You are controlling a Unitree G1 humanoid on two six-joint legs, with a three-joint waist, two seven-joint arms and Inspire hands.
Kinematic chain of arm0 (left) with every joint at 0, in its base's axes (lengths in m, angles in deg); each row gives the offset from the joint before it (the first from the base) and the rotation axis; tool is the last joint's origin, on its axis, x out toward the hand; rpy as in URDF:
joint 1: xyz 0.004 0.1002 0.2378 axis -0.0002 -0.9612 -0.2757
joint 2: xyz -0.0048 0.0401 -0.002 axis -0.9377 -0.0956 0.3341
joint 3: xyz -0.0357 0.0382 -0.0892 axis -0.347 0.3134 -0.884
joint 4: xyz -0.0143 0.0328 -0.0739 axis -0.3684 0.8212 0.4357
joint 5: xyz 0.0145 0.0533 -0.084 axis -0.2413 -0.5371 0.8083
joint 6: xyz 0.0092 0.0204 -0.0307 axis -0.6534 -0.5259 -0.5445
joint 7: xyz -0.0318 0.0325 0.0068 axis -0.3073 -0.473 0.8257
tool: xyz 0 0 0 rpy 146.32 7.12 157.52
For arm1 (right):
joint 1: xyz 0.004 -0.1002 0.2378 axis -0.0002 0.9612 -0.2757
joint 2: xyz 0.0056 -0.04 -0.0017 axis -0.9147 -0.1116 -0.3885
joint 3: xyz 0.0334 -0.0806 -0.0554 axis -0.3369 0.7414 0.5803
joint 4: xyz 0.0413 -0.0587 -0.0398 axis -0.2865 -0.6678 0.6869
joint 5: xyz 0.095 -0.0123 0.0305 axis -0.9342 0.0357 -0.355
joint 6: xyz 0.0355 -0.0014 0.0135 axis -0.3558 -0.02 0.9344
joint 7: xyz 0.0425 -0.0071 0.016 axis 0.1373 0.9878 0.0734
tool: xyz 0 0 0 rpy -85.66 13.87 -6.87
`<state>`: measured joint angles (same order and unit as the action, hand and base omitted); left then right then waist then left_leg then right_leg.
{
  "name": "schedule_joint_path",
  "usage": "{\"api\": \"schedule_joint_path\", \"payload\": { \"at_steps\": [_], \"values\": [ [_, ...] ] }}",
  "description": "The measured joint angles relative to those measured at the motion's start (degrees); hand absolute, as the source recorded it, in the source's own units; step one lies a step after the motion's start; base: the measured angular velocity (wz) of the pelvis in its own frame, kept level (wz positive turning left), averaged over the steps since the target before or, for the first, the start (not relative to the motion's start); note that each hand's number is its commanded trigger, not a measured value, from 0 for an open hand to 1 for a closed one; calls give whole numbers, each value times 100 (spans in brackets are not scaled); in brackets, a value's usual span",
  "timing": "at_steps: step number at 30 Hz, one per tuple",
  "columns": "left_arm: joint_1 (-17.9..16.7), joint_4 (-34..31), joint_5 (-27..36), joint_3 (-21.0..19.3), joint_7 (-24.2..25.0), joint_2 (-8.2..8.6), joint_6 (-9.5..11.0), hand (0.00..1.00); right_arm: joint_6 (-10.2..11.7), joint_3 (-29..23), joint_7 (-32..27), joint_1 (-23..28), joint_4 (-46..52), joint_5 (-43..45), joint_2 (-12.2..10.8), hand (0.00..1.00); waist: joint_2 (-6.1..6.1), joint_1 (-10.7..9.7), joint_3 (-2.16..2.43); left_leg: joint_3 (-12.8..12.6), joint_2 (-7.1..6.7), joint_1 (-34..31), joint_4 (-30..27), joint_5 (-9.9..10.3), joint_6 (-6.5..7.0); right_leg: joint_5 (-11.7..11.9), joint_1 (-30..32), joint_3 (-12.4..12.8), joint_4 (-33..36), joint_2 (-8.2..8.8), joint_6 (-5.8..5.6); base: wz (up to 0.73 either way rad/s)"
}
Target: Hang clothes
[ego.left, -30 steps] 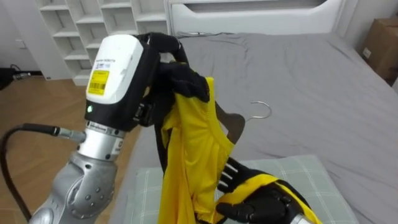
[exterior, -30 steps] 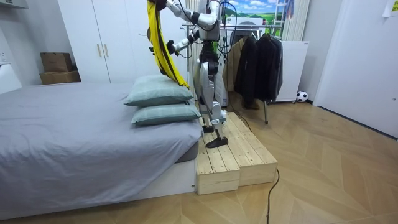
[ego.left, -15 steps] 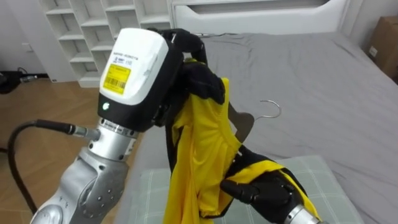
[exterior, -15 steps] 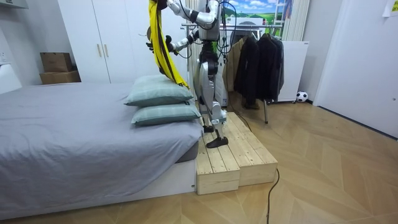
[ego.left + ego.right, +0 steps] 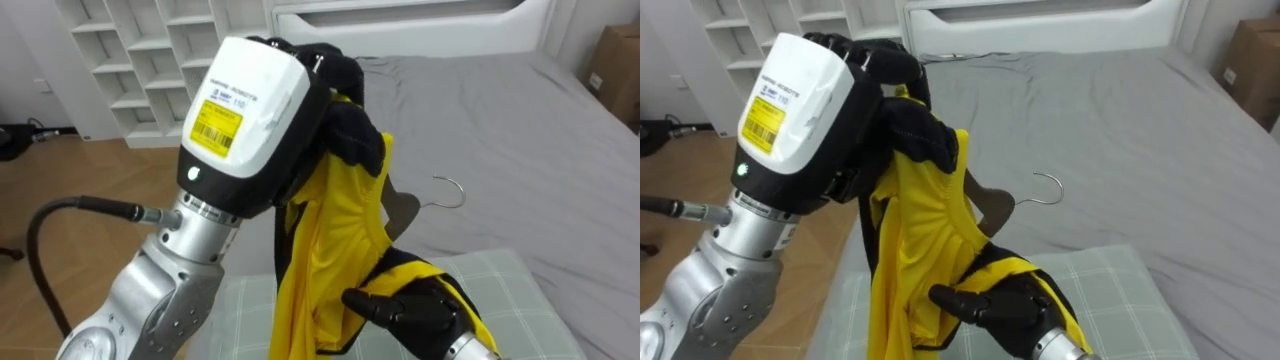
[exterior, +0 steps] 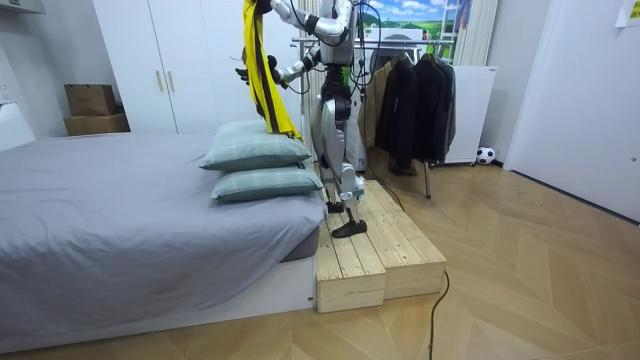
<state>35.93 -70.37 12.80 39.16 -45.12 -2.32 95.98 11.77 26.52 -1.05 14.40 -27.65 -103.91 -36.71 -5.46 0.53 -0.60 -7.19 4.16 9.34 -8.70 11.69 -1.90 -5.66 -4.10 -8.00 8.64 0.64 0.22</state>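
Yellow garment [image 5: 330,250] clenched high by left hand [image 5: 350,110], presumably for hanger [image 5: 402,212] fitting | right hand [image 5: 425,310] draped in fabric, grasp undeterminable.

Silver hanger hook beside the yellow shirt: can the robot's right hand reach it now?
Probably yes. The silver metal hanger hook sticks out in open air above the right hand, with nothing between them. But the yellow shirt drapes over that hand, so it would likely need to slip free first.
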Motion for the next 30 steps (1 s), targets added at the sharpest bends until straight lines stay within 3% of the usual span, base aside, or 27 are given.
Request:
{"api": "schedule_joint_path", "payload": {
  "at_steps": [7, 8, 9, 10, 25, 30],
  "values": [
    [0, 0, 1, 0, 0, -1, 34, 100, 0, 0, -82, 0, 20, -21, -24, 0, 11, 3, -19, 5, -10, -23, 1, 0, 1, -23, -5, -1, -7, 8, -19, 0],
    [0, 0, 1, 0, -1, -1, 36, 100, 0, 0, -84, 0, 20, -21, -25, 18, 12, 3, -22, 8, -11, -26, 1, 0, 1, -25, -4, -1, -8, 8, -20, 0],
    [0, -1, 0, -1, -1, -1, 41, 100, 0, -1, -87, 0, 20, -21, -25, 55, 15, 0, -26, 17, -12, -34, 1, 0, 1, -27, -3, -3, -14, 8, -21, 0],
    [0, -1, 0, -1, -1, -1, 45, 100, 0, -1, -87, 0, 20, -21, -27, 100, 17, 0, -27, 27, -13, -53, 1, 0, 1, -28, 3, -6, -24, 8, -22, 3],
    [115, -8, 14, -2, -134, -41, 205, 100, 1, -4, -155, 0, 58, -429, 120, 100, 74, 56, -65, 117, -26, -73, 22, 0, 0, -35, 27, -16, -9, 13, -33, 2],
    [115, -11, 45, -7, -138, -153, 259, 100, 1, -20, -153, 0, 55, -410, 239, 100, 90, 55, -57, 119, -40, -59, 21, 0, 0, -37, 28, -20, -10, 25, -38, 0]
  ]
}}
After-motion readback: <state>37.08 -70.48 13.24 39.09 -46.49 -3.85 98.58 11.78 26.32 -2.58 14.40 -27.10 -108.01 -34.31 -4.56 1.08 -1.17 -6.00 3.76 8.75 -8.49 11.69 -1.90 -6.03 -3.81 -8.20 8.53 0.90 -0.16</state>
